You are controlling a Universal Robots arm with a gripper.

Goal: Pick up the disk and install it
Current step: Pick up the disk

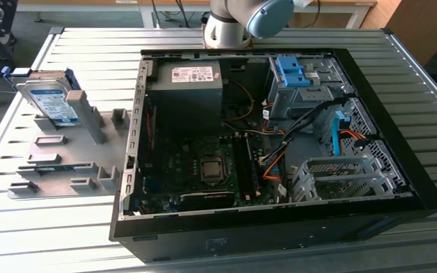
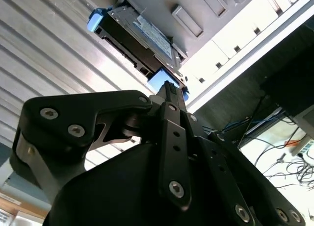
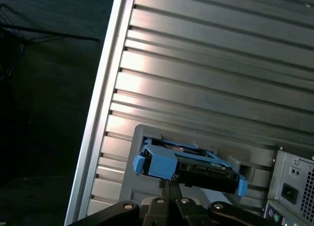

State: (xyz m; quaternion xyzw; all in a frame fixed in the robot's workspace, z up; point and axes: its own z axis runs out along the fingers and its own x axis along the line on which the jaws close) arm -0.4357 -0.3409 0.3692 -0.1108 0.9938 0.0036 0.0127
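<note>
Blue-framed, the disk [image 1: 54,105] stands tilted in a grey holder [image 1: 66,162] on the slatted desk [image 1: 97,51], at the exterior view's left of the open computer case [image 1: 279,242]. In both wrist views the gripper [image 3: 169,183] is closed on nothing, apart from the disk.

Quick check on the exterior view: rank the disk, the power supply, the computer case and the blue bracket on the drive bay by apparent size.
Largest to smallest:
1. computer case
2. power supply
3. disk, standing tilted, so it may look smaller than it is
4. blue bracket

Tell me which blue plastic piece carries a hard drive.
The one around the disk, leaning in the grey rack outside the case; the blue bracket inside tops a metal bay.
</note>
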